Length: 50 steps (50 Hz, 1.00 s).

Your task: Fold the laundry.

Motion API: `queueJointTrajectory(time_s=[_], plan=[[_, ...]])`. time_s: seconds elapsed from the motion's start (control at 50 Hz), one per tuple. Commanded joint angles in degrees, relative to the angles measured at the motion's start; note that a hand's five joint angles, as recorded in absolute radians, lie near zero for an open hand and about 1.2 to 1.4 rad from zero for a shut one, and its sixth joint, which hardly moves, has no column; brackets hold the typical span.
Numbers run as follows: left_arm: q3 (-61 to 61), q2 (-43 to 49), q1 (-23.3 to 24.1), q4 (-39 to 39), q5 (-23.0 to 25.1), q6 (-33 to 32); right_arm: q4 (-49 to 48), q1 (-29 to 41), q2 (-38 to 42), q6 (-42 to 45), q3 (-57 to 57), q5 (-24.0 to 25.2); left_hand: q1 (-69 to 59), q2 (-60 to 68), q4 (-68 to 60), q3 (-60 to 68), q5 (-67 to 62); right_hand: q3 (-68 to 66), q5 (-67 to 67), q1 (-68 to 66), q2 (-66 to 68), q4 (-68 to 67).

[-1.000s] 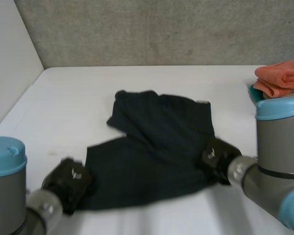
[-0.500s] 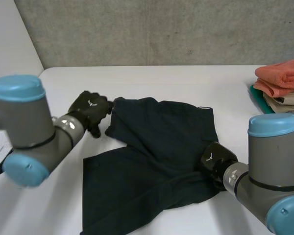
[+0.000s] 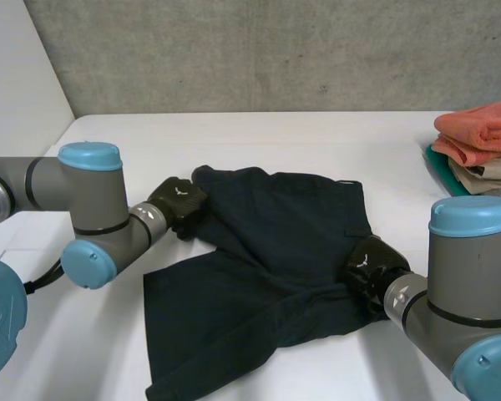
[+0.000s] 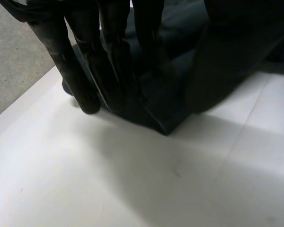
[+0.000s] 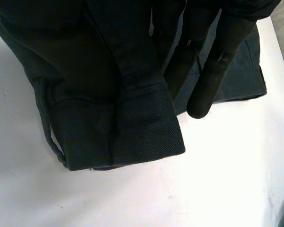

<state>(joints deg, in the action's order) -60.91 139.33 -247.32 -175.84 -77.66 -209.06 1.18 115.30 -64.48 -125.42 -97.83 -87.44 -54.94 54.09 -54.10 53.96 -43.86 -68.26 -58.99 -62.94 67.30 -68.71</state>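
Pulling now could drag the dark shorts (image 3: 271,246) askew: right hand (image 3: 370,268) pinches a raised hem, left hand (image 3: 178,200) rests straight-fingered on the far corner, gripping nothing.

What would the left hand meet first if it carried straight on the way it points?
The dark garment: the left hand points into its edge, with its fingertips at the cloth, so it would probably push into it at once.
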Motion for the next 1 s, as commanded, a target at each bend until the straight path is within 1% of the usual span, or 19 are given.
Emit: queueJointTrajectory(time_s=[0.02, 0.06, 0.1, 0.14, 0.16, 0.22, 0.24, 0.34, 0.44, 0.58, 0.68, 0.76, 0.82, 0.84, 0.9, 0.92, 0.96, 0.98, 1.0], plan=[[-1.3, -1.9, 1.0, -1.4, -3.0, -0.7, -0.6, -0.3, 0.1, 0.0, -0.1, 0.0, -25.1, 25.9, -25.9, 26.0, -26.1, -11.7, -11.0, -17.1, 12.7, -11.3], [-1.2, -1.8, 1.0, -2.6, -5.2, -0.8, -0.6, -0.3, 0.1, 0.0, -0.1, -0.1, -25.1, 25.9, -25.9, 26.0, -26.1, -11.7, -11.0, -17.1, 12.7, -11.3], [-1.4, -2.1, 0.5, -3.8, -9.9, -1.7, -0.6, -0.2, -0.2, 0.0, -0.2, 0.0, -25.1, 25.9, -25.9, 26.0, -26.1, -11.7, -11.0, -17.1, 12.7, -11.3], [-1.6, -2.8, 0.2, -4.0, -12.9, -2.7, -0.6, -0.1, -0.3, -0.1, -0.2, 0.0, -25.1, 25.9, -25.9, 26.0, -26.1, -11.7, -11.0, -17.1, 12.7, -11.3], [-2.3, -3.9, 0.1, -3.8, -16.3, -4.1, -0.7, 0.2, -0.5, -0.3, -0.3, 0.0, -25.1, 25.9, -25.9, 26.0, -26.1, -11.7, -11.0, -17.1, 12.7, -11.3], [-4.3, -5.5, 0.2, -3.8, -21.0, -8.3, -0.7, 0.9, -1.1, -1.1, -0.4, 0.1, -25.1, 25.9, -25.9, 26.0, -26.1, -11.7, -11.0, -17.1, 12.7, -11.3], [-4.7, -5.8, 0.3, -3.7, -21.8, -9.5, -0.7, 1.4, -1.3, -1.9, -0.4, 0.0, -25.1, 25.9, -25.9, 26.0, -26.1, -11.7, -11.0, -17.1, 12.7, -11.3], [-6.9, -6.4, 1.6, -3.8, -23.7, -16.9, -0.5, 2.1, -1.3, -3.9, -0.3, -0.2, -25.1, 25.9, -25.9, 26.0, -26.1, -11.7, -11.0, -17.1, 12.7, -11.3], [-7.0, -5.6, 3.1, -5.1, -23.9, -21.0, -0.7, 2.2, -1.3, -4.8, -0.1, -0.5, -25.1, 25.9, -25.9, 26.0, -26.1, -11.7, -11.0, -17.1, 12.7, -11.3], [-7.3, -6.7, 3.8, -7.3, -26.5, -24.4, -1.3, 2.5, -1.3, -5.4, -0.1, -1.9, -25.1, 25.9, -25.9, 26.0, -26.1, -11.7, -11.0, -17.1, 12.7, -11.3], [-8.7, -7.7, 6.0, -2.0, -30.4, -27.6, -1.6, 1.9, -1.1, -5.1, 0.1, -2.8, -25.1, 25.9, -25.9, 26.0, -26.1, -11.7, -11.0, -17.1, 12.7, -11.3], [-8.7, -8.1, 6.3, 0.0, -32.5, -28.9, -1.5, 1.9, -0.8, -5.0, 0.1, -3.2, -25.1, 25.9, -25.9, 26.0, -26.1, -11.7, -11.0, -17.1, 12.7, -11.3], [-8.1, -7.8, 6.1, -1.6, -33.3, -30.6, -1.5, 2.1, -0.8, -5.2, 0.1, -3.4, -25.1, 25.9, -25.9, 26.0, -26.1, -11.7, -11.0, -17.1, 12.7, -11.3], [-7.9, -7.8, 5.5, -3.4, -33.5, -31.7, -1.6, 2.2, -1.0, -5.2, 0.0, -3.4, -25.1, 25.9, -25.9, 26.0, -26.1, -11.7, -11.0, -17.1, 12.7, -11.3], [-8.2, -8.1, 5.1, -5.7, -32.8, -32.4, -1.6, 2.4, -1.2, -5.3, 0.1, -3.4, -25.1, 25.9, -25.9, 26.0, -26.1, -11.7, -11.0, -17.1, 12.7, -11.3], [-8.5, -8.8, 5.2, -6.4, -31.8, -32.0, -1.7, 2.4, -1.4, -5.4, 0.1, -3.2, -0.6, 1.4, -1.4, 1.6, -1.7, -11.7, -11.0, -17.1, 12.7, -11.3], [-9.5, -9.8, 5.2, -6.4, -30.2, -31.1, -1.9, 2.5, -1.5, -5.6, 0.2, -3.1, 32.0, -31.1, 31.1, -31.0, 30.9, -11.7, -11.0, -17.1, 12.7, -11.3], [-10.0, -10.4, 5.3, -6.3, -29.3, -30.4, -2.0, 2.5, -1.6, -5.8, 0.3, -3.1, 44.9, -44.1, 44.1, -44.0, 43.9, -11.7, -11.0, -17.1, 12.7, -11.3], [-11.2, -12.0, 5.3, -6.4, -28.1, -29.1, -2.1, 2.5, -1.5, -6.1, 0.5, -2.9, 44.9, -44.1, 44.1, -44.0, 43.9, -11.7, -11.0, -17.1, 12.7, -11.3]])
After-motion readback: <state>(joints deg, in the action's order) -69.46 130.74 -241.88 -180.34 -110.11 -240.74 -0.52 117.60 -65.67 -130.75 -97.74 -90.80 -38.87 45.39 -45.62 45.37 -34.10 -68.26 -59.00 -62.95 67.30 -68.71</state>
